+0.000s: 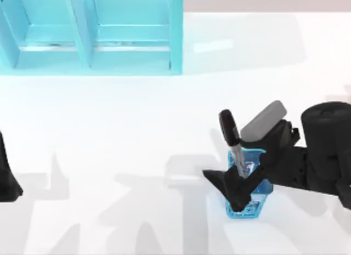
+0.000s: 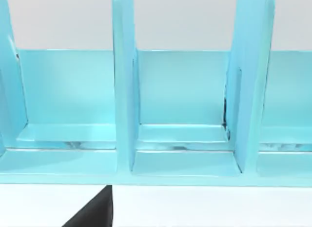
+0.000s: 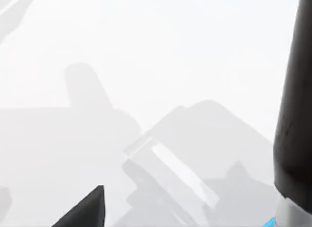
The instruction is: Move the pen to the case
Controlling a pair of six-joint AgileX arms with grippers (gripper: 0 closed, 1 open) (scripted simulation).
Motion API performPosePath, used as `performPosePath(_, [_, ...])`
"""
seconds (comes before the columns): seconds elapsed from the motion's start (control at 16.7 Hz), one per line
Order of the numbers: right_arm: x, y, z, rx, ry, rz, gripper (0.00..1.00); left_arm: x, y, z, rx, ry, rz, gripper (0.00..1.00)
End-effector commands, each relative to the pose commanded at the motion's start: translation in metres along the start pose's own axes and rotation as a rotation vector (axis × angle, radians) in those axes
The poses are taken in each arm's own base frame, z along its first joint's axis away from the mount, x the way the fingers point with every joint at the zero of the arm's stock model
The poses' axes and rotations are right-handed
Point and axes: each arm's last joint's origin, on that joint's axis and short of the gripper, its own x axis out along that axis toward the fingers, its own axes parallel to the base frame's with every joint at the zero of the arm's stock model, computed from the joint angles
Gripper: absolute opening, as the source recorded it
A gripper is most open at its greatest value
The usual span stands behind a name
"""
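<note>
At the top view's left edge sits the parked left arm [image 1: 8, 178]; I cannot tell how its jaws stand. Its wrist camera faces the glossy turquoise shelf [image 2: 122, 90] — flat dividers, open bays. Toward the right, the pen [image 1: 233, 142] stands tilted in the blue mesh holder [image 1: 249, 203], the right gripper [image 1: 233, 186] beside its silvery barrel. The right wrist view catches the pen's black cap — smooth, rounded.

A rendered simulation desk scene: plain white table [image 1: 137, 129], glossy turquoise partitioned shelf case [image 1: 93, 35] at the back, small blue mesh pen holder [image 1: 262, 189].
</note>
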Motion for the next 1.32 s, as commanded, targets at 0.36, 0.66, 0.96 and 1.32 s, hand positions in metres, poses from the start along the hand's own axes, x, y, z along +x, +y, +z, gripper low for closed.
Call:
performPosePath(0.36, [0.0012, 0.0003, -0.0003, 0.000, 0.000, 0.000, 0.85, 0.0000, 0.0000, 0.0000, 0.000, 0.000, 0.000, 1.00])
performPosePath(0.66, [0.0012, 0.0003, -0.0003, 0.000, 0.000, 0.000, 0.47, 0.0000, 0.0000, 0.0000, 0.000, 0.000, 0.000, 1.00])
performPosePath(0.96, [0.0012, 0.0003, -0.0003, 0.000, 0.000, 0.000, 0.10, 0.0000, 0.0000, 0.0000, 0.000, 0.000, 0.000, 1.00])
performPosePath(1.32, [0.0012, 0.0003, -0.0003, 0.000, 0.000, 0.000, 0.00, 0.0000, 0.0000, 0.0000, 0.000, 0.000, 0.000, 1.00])
